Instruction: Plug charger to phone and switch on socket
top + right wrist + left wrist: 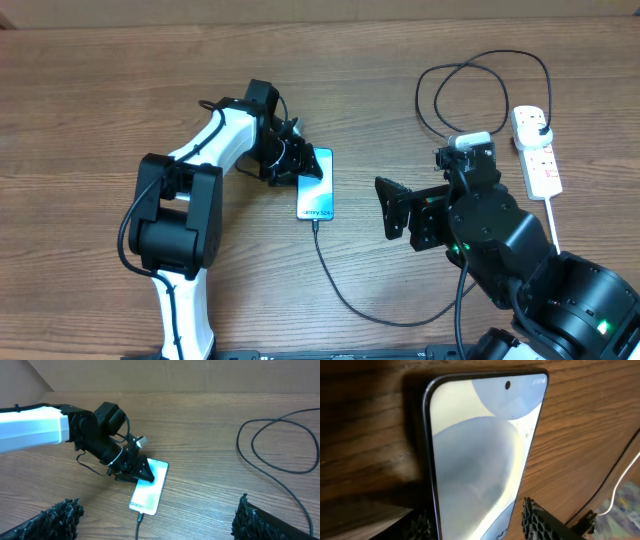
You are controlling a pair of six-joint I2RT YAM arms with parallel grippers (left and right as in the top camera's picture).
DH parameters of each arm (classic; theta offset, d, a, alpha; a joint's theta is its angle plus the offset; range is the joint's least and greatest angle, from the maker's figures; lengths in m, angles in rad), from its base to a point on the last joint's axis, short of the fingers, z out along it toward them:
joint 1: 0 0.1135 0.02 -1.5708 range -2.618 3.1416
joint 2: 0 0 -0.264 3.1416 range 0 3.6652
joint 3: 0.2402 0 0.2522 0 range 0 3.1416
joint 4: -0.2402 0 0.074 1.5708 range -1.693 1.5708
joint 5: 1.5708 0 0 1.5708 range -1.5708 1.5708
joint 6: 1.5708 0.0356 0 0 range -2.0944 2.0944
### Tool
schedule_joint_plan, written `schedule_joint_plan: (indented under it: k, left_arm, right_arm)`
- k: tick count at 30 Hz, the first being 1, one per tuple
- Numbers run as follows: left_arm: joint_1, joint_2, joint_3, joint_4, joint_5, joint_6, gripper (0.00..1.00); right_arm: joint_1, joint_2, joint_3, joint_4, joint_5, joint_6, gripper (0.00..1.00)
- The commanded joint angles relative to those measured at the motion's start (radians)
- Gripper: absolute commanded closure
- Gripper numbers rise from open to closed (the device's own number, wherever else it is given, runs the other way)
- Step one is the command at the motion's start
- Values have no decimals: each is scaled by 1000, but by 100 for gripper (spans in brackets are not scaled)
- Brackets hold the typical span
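The phone (317, 188) lies flat on the table, screen up, and shows in the left wrist view (480, 450) and the right wrist view (149, 487). The charger cable (340, 290) has its connector in the phone's near end (140, 518). It loops back (280, 455) to a black plug (538, 123) in the white socket (537, 158). My left gripper (298, 163) is open, with one finger on each side of the phone's far end (480, 527). A strip of wood shows between one finger and the phone. My right gripper (386, 211) is open and empty, right of the phone (156, 512).
The socket's thick white cord (553, 218) runs toward the front edge beside my right arm. The black cable forms a wide loop (480, 95) at the back right and a long curve (400, 320) in front of the phone.
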Motion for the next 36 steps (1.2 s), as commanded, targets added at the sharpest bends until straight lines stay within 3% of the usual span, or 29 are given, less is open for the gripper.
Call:
schedule_joint_plan:
  k: [1,11,13,14,17,18,19,22,24,28,31,33,36]
  left_arm:
    - [6,89,-51,-3,-274,-18,39]
    - [6,89,-51,2,-286,-17,39]
    - [6,89,-51,2,-287,-17,28]
    - [6,89,-51,4,-287,-17,1]
    - [12,87,-39,-8,-286,-18,0]
    - [15,87,-25,-27,-286,-17,0]
    - [18,82,-4,-57,-286,-11,0]
    - [20,35,48,-140,-305,10,0]
    - [18,-36,66,-174,-347,8,0]
    - [4,-246,66,-198,-381,3,0]
    - [-18,-414,63,-214,-423,0,0]
    - [-52,-559,52,-230,-504,-22,0]
    - [-96,-710,11,-240,-607,-56,1]
  right_arm:
    - [-3,-5,9,6,0,5,0]
    - [-3,-5,9,5,-2,5,0]
    - [-3,-5,9,5,-22,5,0]
    - [-3,-5,8,4,-25,5,0]
    - [-3,12,7,1,-17,-8,0]
    - [-3,26,7,-3,12,-6,3]
    - [-3,45,7,-14,47,-3,27]
    - [-12,112,7,-65,134,118,74]
    - [-47,159,7,-113,137,214,92]
    - [-168,217,7,-197,128,346,96]
    - [-310,223,7,-212,74,341,96]
    - [-487,223,7,-208,-8,330,96]
    - [-675,239,7,-167,-101,234,96]
